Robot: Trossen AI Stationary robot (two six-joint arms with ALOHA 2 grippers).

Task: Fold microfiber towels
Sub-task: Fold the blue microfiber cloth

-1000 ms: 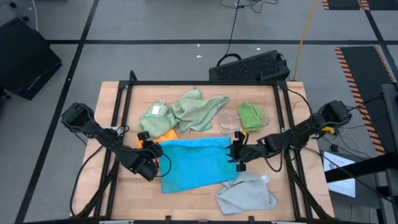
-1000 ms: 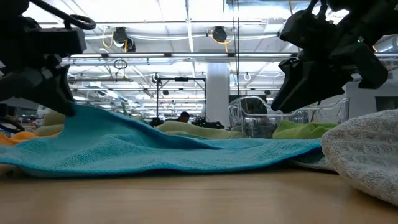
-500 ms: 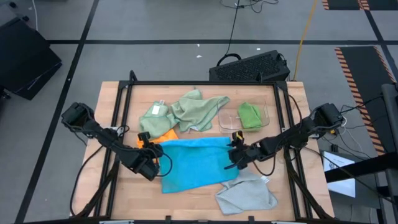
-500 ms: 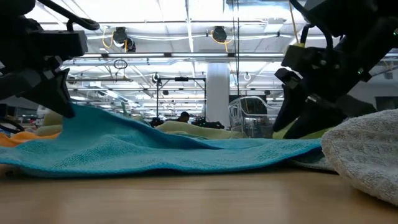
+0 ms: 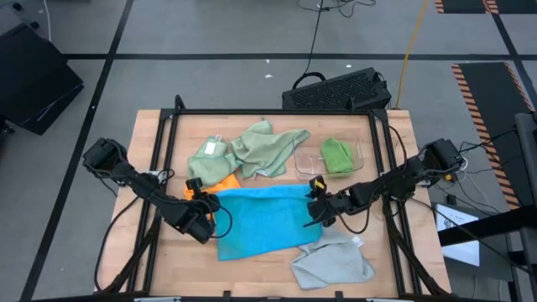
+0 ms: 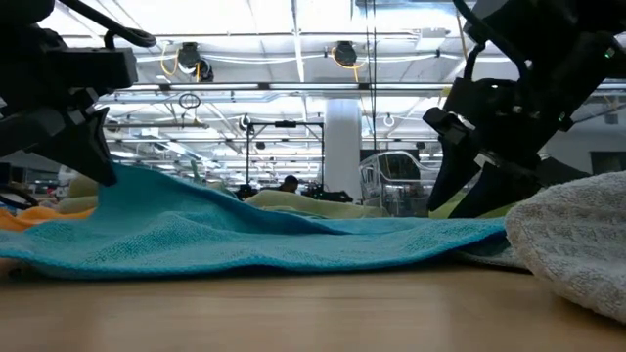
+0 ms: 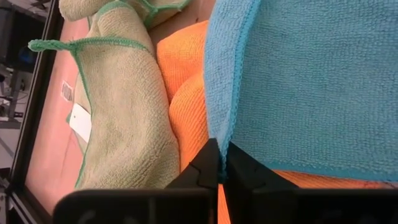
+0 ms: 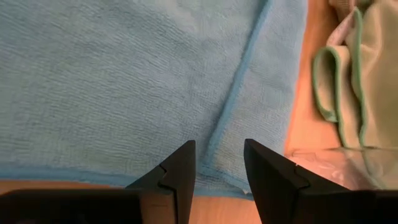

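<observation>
A bright blue microfiber towel lies spread in the middle of the table, its far left part over an orange towel. My left gripper is shut on the blue towel's far left corner. My right gripper stands open low over the towel's right edge, one finger on either side of a hem line. Two pale sage green towels lie at the far side. A bright green towel sits in a clear tray. At the near right lies a light grey towel. My left gripper pinches the blue towel's far left corner between its two fingers, which come slanting down from the table's left. That corner is raised a little; from it the towel slopes down to the table, with the orange towel below. Whether my right gripper touches the towel I cannot tell.
The clear shallow tray stands at the far right. A black frame runs round the tabletop. Bare wood shows along the near edge and the near left.
My right gripper has sunk toward the blue towel's right edge, shifting a little toward the far edge, and has rolled about its own axis. The blue towel and my left gripper have kept their place.
</observation>
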